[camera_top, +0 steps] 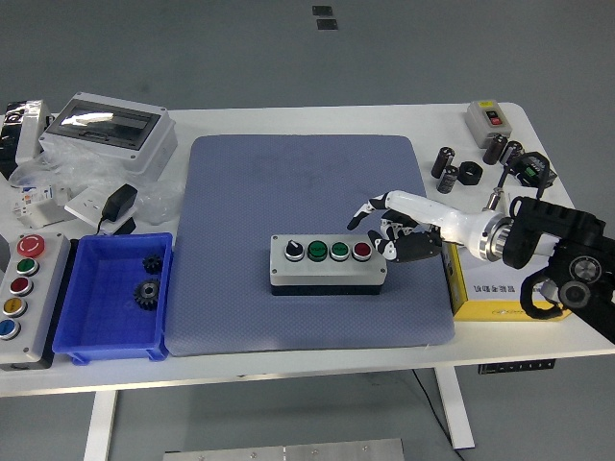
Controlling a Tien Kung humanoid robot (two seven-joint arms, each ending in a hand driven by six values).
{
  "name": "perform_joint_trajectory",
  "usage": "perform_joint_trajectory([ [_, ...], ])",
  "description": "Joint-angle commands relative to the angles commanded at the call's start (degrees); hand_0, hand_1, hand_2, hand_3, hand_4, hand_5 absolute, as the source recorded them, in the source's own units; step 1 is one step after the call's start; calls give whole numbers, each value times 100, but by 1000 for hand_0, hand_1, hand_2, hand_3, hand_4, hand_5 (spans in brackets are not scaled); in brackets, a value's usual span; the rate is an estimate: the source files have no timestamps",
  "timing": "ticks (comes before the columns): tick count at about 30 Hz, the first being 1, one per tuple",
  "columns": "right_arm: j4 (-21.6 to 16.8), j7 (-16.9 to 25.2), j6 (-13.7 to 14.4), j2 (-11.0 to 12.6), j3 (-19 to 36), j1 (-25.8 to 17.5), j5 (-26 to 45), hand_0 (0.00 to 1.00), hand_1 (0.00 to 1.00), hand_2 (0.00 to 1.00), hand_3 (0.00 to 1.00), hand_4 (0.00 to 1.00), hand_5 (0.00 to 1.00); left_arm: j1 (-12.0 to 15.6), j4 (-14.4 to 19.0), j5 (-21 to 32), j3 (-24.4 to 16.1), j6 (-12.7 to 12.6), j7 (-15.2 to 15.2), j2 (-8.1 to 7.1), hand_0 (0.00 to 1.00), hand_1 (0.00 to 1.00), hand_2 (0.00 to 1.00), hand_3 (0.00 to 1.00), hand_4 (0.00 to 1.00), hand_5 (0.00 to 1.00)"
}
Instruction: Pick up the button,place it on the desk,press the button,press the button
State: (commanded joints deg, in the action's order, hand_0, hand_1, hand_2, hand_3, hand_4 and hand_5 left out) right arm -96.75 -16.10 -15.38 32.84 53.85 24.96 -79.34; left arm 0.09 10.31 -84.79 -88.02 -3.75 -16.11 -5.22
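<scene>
While the right hand (389,230) hovers unclenched by the button box (327,264), two gears (147,279) inside the blue bin (96,338).

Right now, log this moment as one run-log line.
right robot hand: fingers relaxed, holding nothing, beside red button | button box: on blue mat | left robot hand: not in view

Blue bin (96,331) (two gears (148,279) inside)

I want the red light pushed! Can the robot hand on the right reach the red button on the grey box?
Probably yes. The right robot hand hovers just beside the red button on the button box, with nothing between them.
</scene>
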Motion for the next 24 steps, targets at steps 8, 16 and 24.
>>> perform_joint_trajectory([
  [8, 797, 1163, 1471, -1023, 1085, -779, 460, 39, 119, 175, 706, 297, 2, 55, 0, 7, -5, -1, 14, 40, 626, 620, 547, 593, 669, 170],
  [16, 1134, 2466, 2756, -1833, 1990, -1436, 1492, 172, 321, 468, 708, 550, 113, 85, 0, -36, -60, -1, 42, 30, 626, 620, 547, 593, 668, 170],
  [24, 1362, 3104, 3066, -2028, 1981, -1732, 2042, 581, 652, 694, 715, 713, 318, 64, 0, -45, -36, 12, 56, 15, 626, 620, 546, 593, 667, 172],
])
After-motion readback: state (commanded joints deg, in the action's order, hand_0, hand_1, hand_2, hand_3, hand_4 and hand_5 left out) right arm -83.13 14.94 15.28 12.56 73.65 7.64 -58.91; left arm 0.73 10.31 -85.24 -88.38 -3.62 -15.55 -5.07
